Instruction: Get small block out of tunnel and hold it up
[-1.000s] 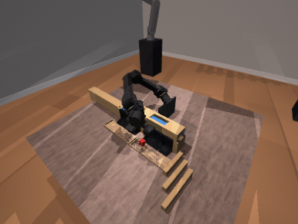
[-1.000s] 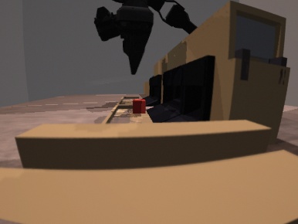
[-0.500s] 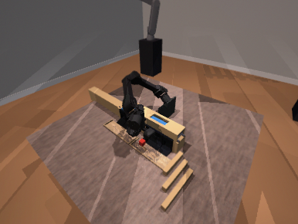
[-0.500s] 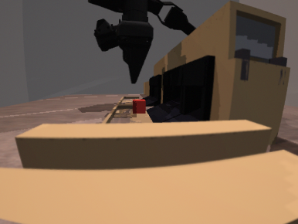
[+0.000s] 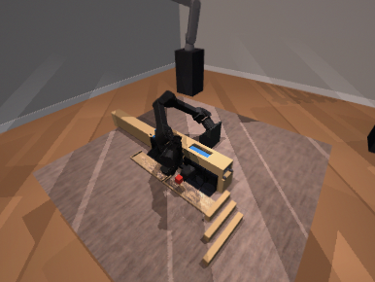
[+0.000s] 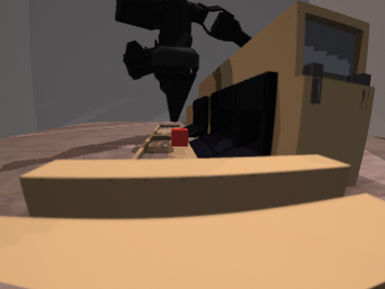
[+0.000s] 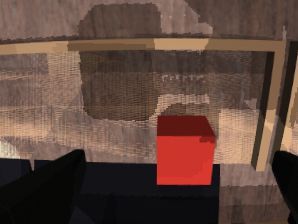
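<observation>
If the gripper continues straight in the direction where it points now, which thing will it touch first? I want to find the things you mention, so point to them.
Probably the red block (image 5: 179, 179) (image 6: 180, 138) (image 7: 184, 159), which lies ahead between the open fingers; depth is unclear, so the dark panel beside it might come first.

Matte-black arm (image 5: 187, 106) (image 6: 176, 27) — blocky joint housings, thin dark cable loop; black jaws (image 5: 169, 170) (image 6: 175, 119) — tapered.

Small block (image 5: 179, 179) (image 6: 180, 138) (image 7: 185, 155) | red cube | upright | outside tunnel | beside its open black-lined side

Pale, smooth, wood-like rods (image 5: 222, 238) (image 6: 185, 168).
</observation>
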Tool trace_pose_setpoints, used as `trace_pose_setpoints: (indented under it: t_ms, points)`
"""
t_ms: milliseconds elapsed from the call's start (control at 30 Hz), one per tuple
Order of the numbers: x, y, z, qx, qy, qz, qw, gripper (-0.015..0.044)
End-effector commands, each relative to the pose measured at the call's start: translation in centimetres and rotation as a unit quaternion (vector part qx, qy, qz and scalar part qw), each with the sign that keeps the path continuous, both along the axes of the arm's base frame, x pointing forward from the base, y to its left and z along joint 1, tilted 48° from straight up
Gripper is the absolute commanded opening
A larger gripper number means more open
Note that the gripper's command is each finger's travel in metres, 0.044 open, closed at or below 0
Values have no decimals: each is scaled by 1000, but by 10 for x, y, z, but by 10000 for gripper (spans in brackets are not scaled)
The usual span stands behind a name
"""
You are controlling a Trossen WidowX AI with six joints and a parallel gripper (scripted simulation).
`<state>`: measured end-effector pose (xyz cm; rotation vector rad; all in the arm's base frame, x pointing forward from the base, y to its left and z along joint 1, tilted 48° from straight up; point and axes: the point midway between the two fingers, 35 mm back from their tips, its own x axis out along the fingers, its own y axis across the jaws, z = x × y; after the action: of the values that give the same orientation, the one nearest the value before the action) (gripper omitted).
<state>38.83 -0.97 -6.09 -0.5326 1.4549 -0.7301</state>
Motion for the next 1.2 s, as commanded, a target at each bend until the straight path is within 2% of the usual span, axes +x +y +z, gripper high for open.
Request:
trace_pose_setpoints:
  t_ms: [0, 733, 1100, 1167]
  points:
    - [-4, -6, -7, -3, 7, 0, 1000, 440]
    - [-13, -33, -27, -8, 7, -2, 1000, 440]
    - [-9, -29, -22, -5, 1, -1, 1000, 151]
    - [-9, -29, -22, -5, 1, -1, 1000, 138]
